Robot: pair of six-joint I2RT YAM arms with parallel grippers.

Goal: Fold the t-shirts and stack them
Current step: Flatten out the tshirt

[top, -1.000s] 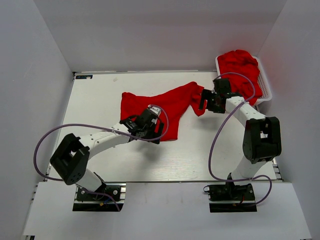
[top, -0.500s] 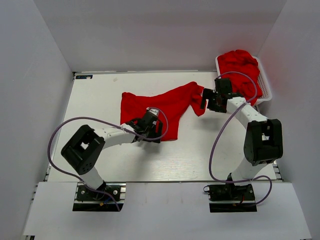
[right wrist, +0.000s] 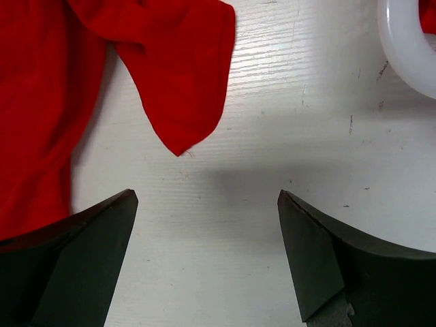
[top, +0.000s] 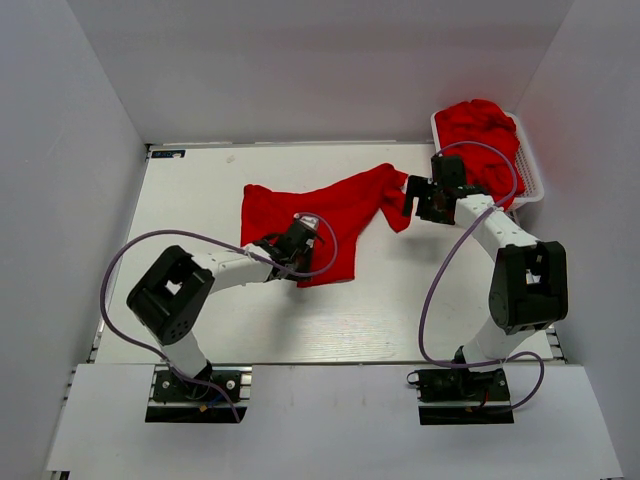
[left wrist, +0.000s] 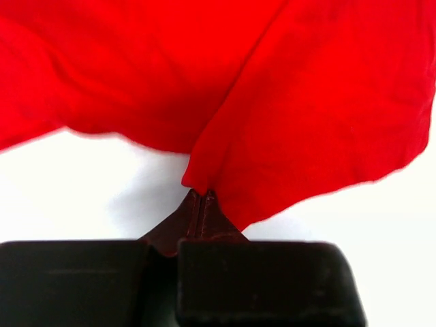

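One red t-shirt [top: 335, 205] lies spread and creased across the middle of the table. My left gripper [top: 293, 266] is at its near hem; in the left wrist view the gripper [left wrist: 199, 193] is shut, with a fold of the t-shirt [left wrist: 306, 102] pinched at the fingertips. My right gripper [top: 411, 203] hovers open just right of the shirt's right sleeve. In the right wrist view the gripper [right wrist: 206, 195] has only bare table between its fingers, and the sleeve [right wrist: 180, 75] lies ahead of them. More red t-shirts [top: 482, 135] are heaped in the basket.
The white slotted basket [top: 531, 178] stands at the back right corner of the table, and its rim [right wrist: 402, 41] shows close to my right gripper. White walls enclose the table on the left, back and right.
My left gripper has lowered onto the shirt's near hem and gone from open to shut on the fabric. The right arm has barely moved.
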